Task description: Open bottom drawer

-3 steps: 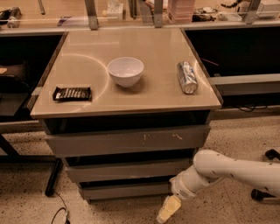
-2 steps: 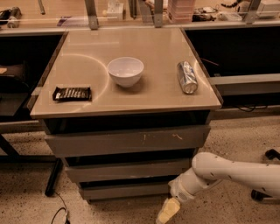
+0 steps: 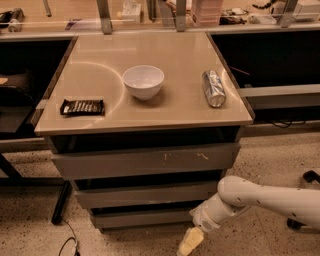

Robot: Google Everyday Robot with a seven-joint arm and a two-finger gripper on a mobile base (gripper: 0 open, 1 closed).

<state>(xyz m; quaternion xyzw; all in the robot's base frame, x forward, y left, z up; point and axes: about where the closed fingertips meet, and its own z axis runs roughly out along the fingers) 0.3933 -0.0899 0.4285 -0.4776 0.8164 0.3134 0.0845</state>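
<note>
One pincer (image 3: 190,243) is being held low, just beside the bottom drawer (image 3: 140,218); grip state cannot be told.

Glossy tabletop (image 3: 170,112), shiny metal can (image 3: 214,88); matt gripper (image 3: 190,242) low near matt grey bottom drawer (image 3: 142,218)

Robotics lab: a beige-topped table (image 3: 170,55) stands on a speckled floor (image 3: 30,220), a loose cable (image 3: 69,241) trailing beside it, with cluttered workbenches (image 3: 250,20) on metal uprights (image 3: 104,15) behind. 1 white bowl (image 3: 143,81), 1 toppled can (image 3: 214,88) and 1 snack bar (image 3: 82,107) sit on top. A white robot arm (image 3: 260,197) reaches in, its gripper (image 3: 190,242) low by the bottom drawer (image 3: 140,218).
</note>
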